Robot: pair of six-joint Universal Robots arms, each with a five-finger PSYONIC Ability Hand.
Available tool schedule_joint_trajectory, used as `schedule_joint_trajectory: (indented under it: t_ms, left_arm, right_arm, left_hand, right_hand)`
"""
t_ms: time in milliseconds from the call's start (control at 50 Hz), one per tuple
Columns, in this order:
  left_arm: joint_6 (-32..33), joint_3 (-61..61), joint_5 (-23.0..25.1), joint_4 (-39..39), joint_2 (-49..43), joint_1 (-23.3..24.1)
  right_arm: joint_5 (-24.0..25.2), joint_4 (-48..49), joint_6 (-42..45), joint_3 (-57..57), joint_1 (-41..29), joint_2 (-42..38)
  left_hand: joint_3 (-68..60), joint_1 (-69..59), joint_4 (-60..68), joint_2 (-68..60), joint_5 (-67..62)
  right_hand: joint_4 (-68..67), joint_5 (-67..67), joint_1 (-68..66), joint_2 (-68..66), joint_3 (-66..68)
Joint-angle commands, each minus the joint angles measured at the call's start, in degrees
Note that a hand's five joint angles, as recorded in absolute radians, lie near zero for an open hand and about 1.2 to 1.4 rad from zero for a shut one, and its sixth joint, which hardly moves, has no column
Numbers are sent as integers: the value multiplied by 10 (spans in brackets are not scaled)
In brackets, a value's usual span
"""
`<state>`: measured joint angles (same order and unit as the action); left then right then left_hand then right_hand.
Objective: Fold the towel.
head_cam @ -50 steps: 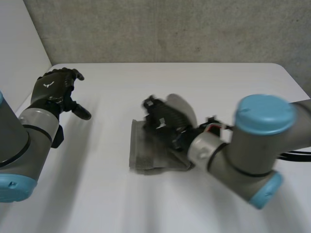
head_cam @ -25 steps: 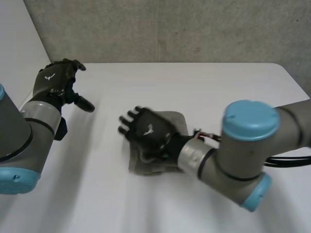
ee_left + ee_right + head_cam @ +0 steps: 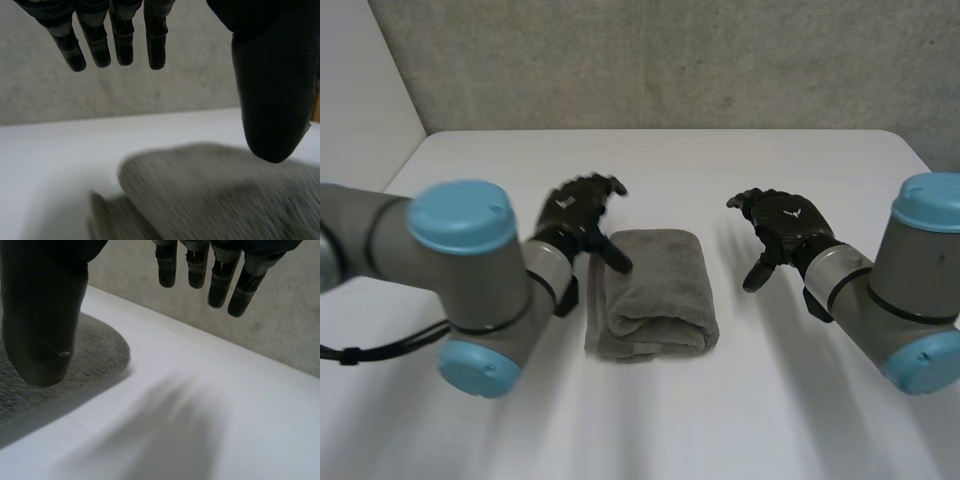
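One white bench [image 3: 720, 160] carries one grey towel [image 3: 655, 290], folded, at its middle. My left robot hand [image 3: 575, 212] is spread, thumb over the towel's left edge; my right robot hand [image 3: 785, 222], also spread, hovers apart on the right.
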<state>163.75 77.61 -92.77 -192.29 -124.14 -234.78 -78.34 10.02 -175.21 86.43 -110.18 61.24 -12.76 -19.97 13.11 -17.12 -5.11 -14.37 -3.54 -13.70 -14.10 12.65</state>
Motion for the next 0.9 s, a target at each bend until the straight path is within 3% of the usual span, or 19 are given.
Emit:
schedule_joint_trajectory:
  t_ms: [20, 100, 180, 280, 620, 900]
  left_arm:
    - [36, -9, -1, 1, -49, 28]
    - [53, -3, -3, 2, -51, 34]
    - [60, 18, -5, 5, -44, 33]
    - [61, 56, -6, 4, -23, 27]
    - [62, 117, -6, 1, 11, -8]
    - [116, 145, -7, -12, 7, -42]
  right_arm:
    - [-10, -50, -46, -72, -8, -84]
    - [3, -76, -72, -94, -14, -108]
    - [54, -90, -131, -113, -27, -125]
    - [84, -89, -160, -114, -35, -125]
    - [82, -85, -155, -114, -77, -119]
    - [33, -86, -30, -119, -98, -141]
  left_hand:
    - [28, 52, -31, 24, 4]
    - [28, 52, -31, 24, 4]
    - [28, 52, -31, 24, 4]
    - [28, 52, -31, 24, 4]
    - [28, 52, -31, 24, 4]
    - [28, 52, -31, 24, 4]
  right_hand:
    - [44, 35, 37, 41, -26]
    - [44, 35, 37, 41, -26]
    - [44, 35, 37, 41, -26]
    - [44, 35, 37, 41, -26]
    - [44, 35, 37, 41, -26]
    - [44, 35, 37, 41, -26]
